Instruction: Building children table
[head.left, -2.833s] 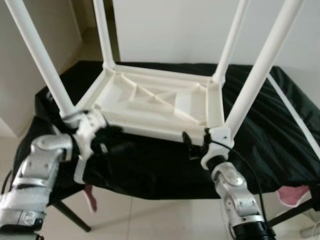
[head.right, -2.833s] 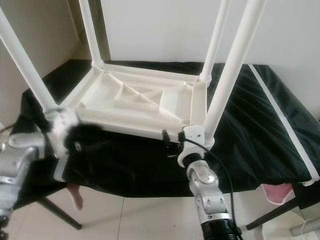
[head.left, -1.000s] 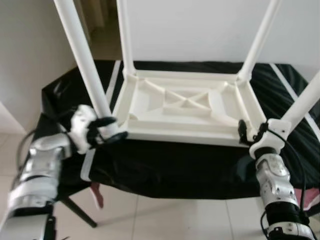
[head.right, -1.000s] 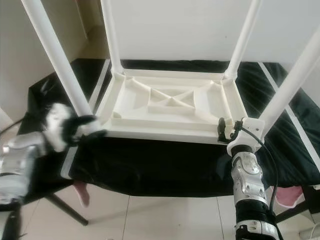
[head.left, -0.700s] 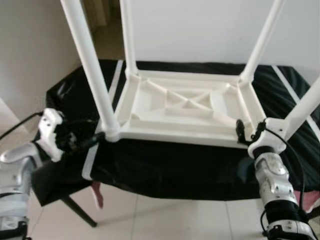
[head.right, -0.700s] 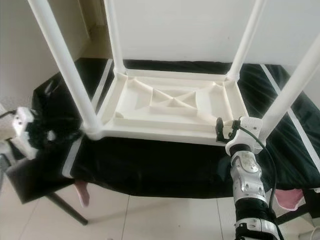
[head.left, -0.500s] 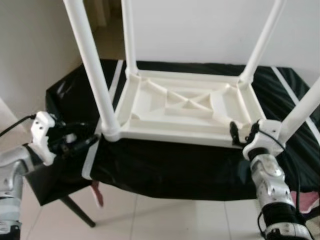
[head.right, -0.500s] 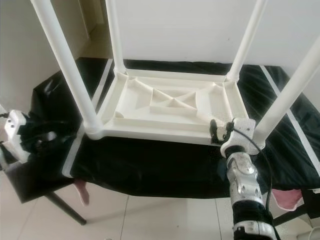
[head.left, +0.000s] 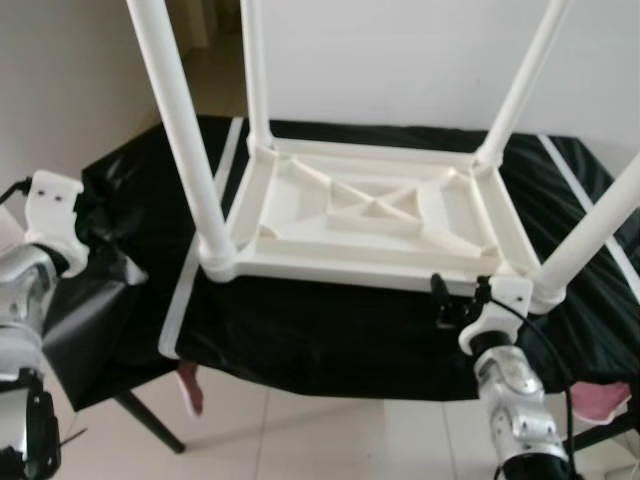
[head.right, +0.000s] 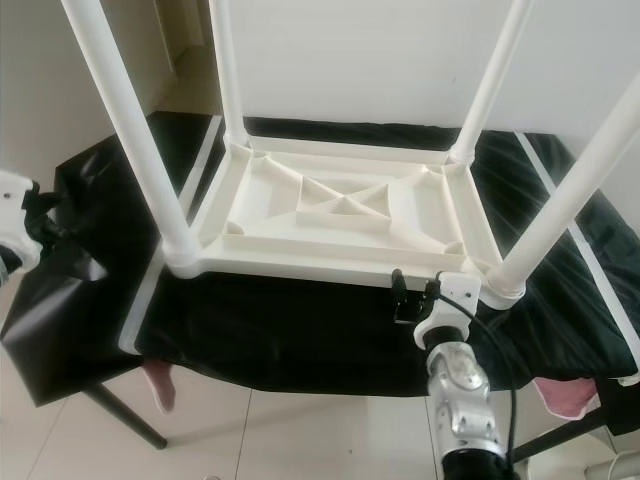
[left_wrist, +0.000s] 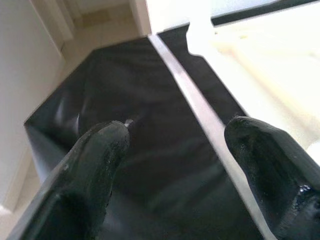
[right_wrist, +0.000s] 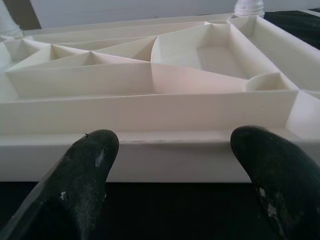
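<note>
Floor tiles (head.left: 330, 440) come first, pale and plain, with the right arm rising out of the bottom edge of the head views. Right gripper (head.right: 415, 296) sits just in front of the near rim of the white children's table (head.left: 375, 215), a bit left of its near right corner. From the right wrist view its two black fingers (right_wrist: 82, 175) are spread wide apart with nothing between them, and the rim's flat face runs straight across the gap. Looks like the tips are just short of the plastic, but honestly I can't tell if they touch.

Left gripper (left_wrist: 175, 150) is way off to the left side, well apart from the white table, out by the left end of the black cover (head.left: 330, 330). Its fingers are also wide apart and hold nothing. In the left wrist view they point across the black cloth and a pale stripe (left_wrist: 200, 107) that runs along it, with a blurry bit of the white table beyond.

That table lies upside down on a cloth-draped work table. Its ribbed underside faces up, with an X of bracing in the middle. All four white legs (head.left: 180, 130) are in their corner sockets and stick straight up past the top of the frame.

Under the cover's near edge there's something pink (head.left: 187, 385) on the left, plus a dark folding leg (head.left: 145, 435). Behind it all is a plain white wall (head.left: 390, 55).
</note>
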